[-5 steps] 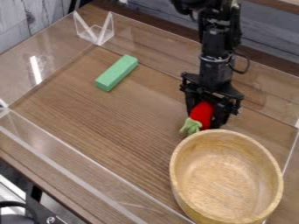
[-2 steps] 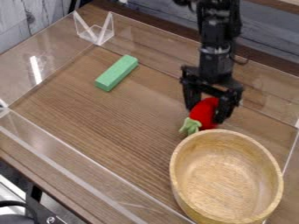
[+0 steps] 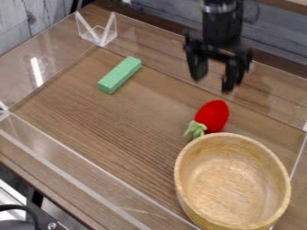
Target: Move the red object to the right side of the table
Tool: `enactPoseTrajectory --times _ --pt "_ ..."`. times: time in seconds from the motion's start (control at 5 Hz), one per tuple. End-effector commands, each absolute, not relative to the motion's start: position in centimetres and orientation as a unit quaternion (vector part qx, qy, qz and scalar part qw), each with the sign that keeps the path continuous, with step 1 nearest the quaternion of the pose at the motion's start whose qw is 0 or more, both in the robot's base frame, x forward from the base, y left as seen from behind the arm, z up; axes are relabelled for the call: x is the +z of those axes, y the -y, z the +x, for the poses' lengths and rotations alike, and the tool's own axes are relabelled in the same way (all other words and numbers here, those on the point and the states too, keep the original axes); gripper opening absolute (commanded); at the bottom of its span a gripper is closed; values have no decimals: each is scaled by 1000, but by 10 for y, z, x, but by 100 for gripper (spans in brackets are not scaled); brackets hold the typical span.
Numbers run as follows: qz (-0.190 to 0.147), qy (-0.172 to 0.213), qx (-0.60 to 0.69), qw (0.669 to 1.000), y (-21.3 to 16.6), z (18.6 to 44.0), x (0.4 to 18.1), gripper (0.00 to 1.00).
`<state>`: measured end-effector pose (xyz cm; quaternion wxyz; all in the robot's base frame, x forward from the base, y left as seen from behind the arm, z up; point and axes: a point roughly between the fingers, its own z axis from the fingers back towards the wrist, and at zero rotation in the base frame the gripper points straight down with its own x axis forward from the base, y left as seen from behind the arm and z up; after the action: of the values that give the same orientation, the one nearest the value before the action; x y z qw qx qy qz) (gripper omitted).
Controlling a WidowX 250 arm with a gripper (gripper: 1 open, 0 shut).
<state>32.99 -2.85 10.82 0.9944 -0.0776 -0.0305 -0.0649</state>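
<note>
The red object (image 3: 211, 116), a small strawberry-like toy with a pale green leafy stub at its lower left, lies on the brown wood-grain table (image 3: 108, 135) just above the bowl's rim. My gripper (image 3: 213, 74) hangs above and behind it, pointing down, jaws open with nothing between the black fingers (image 3: 193, 66). A clear gap separates the gripper from the red object.
A round light wooden bowl (image 3: 232, 185) fills the front right corner, almost touching the red object. A flat green block (image 3: 118, 75) lies at the left rear. Low clear acrylic walls (image 3: 48, 148) border the table, with a clear stand (image 3: 96, 30) at the back left.
The gripper stood open around the red object a second ago; it has since risen straight off it. The red object stays lying on the table beside the bowl.
</note>
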Motion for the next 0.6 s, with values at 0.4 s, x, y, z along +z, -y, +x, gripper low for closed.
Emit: enactPoseTrajectory --times 0.4 --pt "-39 95 -36 994 -39 335 172 100"
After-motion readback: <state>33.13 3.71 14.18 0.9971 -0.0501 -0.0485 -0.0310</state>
